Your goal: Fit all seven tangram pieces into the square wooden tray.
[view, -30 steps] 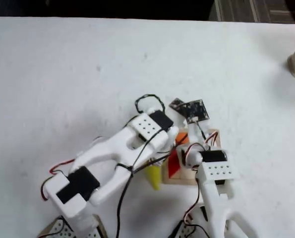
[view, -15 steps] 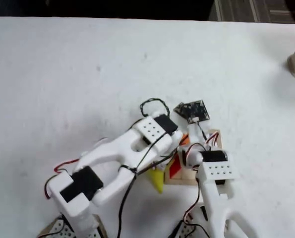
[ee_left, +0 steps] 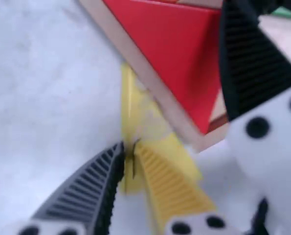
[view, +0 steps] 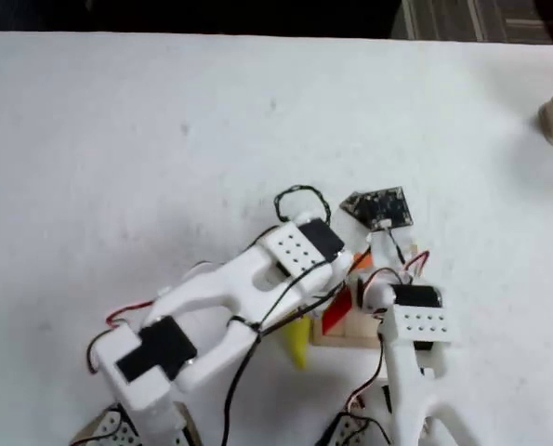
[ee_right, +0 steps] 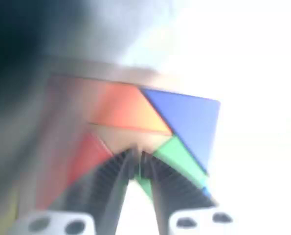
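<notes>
**Yellow piece pinched outside the rim**

The thin yellow tangram piece [ee_left: 128,110] stood on edge just outside the square wooden tray [ee_left: 152,90], clamped in the left end effector [ee_left: 130,161]. The right end effector [ee_right: 137,164] hung closed and empty over the tray. A sideways push could shove the tray.

The tray [ee_left: 152,85] is pale wood. Its pieces are a red triangle [ee_left: 174,49], an orange parallelogram [ee_right: 130,110], a blue triangle [ee_right: 184,115], a green piece [ee_right: 177,154] and what seems a yellow piece [ee_left: 130,105]. The left gripper [ee_left: 129,152] has one ribbed black finger and one ribbed yellow; the table [view: 164,121] is white.
</notes>
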